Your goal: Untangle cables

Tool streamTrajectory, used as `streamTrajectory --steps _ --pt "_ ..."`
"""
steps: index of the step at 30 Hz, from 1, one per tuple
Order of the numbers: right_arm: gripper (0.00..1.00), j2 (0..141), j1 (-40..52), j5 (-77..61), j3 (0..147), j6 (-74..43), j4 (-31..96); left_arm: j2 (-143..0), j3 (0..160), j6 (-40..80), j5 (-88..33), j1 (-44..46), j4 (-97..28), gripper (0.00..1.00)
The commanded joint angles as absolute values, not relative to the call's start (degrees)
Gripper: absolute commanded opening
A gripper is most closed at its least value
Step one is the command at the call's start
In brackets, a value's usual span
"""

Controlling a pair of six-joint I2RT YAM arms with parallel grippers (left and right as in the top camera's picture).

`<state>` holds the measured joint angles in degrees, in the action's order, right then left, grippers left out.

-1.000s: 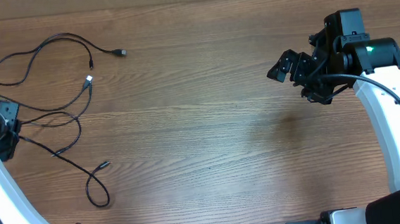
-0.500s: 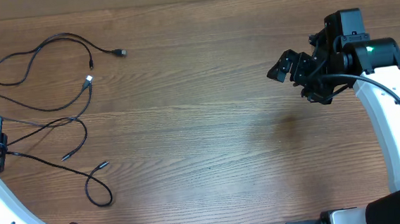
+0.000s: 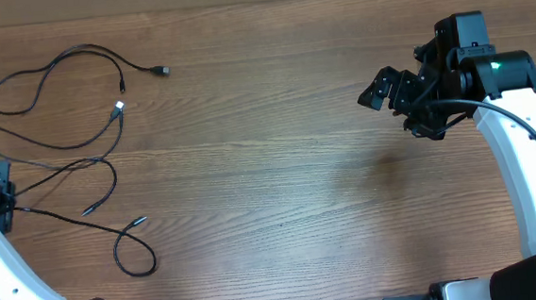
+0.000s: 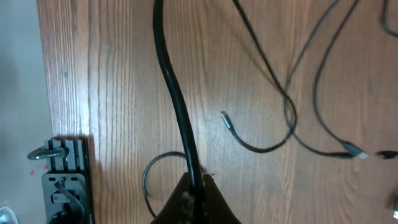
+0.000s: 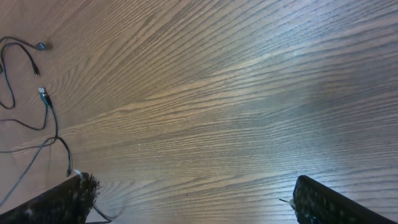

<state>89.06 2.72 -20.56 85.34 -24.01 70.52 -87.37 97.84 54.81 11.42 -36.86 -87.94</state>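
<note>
We are reading this as the drawing-out step: the left pincer (image 4: 194, 184) is clamped fully shut on one black strand (image 4: 176, 99) at the far left edge of the counter (image 3: 281, 196). That strand is running from the fingertips toward the rest of the cables (image 3: 71, 146), which are lying in loose loops on the left side of the counter, several crossing one another near the middle of the group. A silvery plug (image 3: 119, 107) is resting among the upper loops and a dark plug (image 3: 161, 70) is lying just beyond them; we are not able to tell which plug belongs to the gripped strand, the lines being thin and overlapping from above. The right pincer (image 3: 385, 92) is hanging with its jaws spread wide and nothing between them, over bare wood well apart from the cables. We are thinking the next move is calling for a steady draw of the gripped strand away from the crossings, low enough not to lift the other loops, and perhaps for the right pincer to pin the remainder. The counter is showing brown wood with a strong grain; past its left edge the wrist view is showing grey floor (image 4: 18, 93) and a black bracket (image 4: 65, 186) at the rim
</note>
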Motion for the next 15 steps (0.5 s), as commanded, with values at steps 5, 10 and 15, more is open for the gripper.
streamTrajectory --steps 5,10,15 --pt "1.0 89.08 2.55 -19.99 85.49 -24.21 70.35 -86.89 87.74 55.79 12.64 -37.21 -81.89 0.04" --pt "1.0 89.08 2.55 -19.99 85.49 -24.21 70.35 -86.89 85.14 55.79 13.74 -37.21 -80.05 0.04" --pt "1.0 89.08 2.55 -19.99 85.49 -24.21 70.35 -86.89 85.12 56.01 17.37 -37.21 -79.88 0.04"
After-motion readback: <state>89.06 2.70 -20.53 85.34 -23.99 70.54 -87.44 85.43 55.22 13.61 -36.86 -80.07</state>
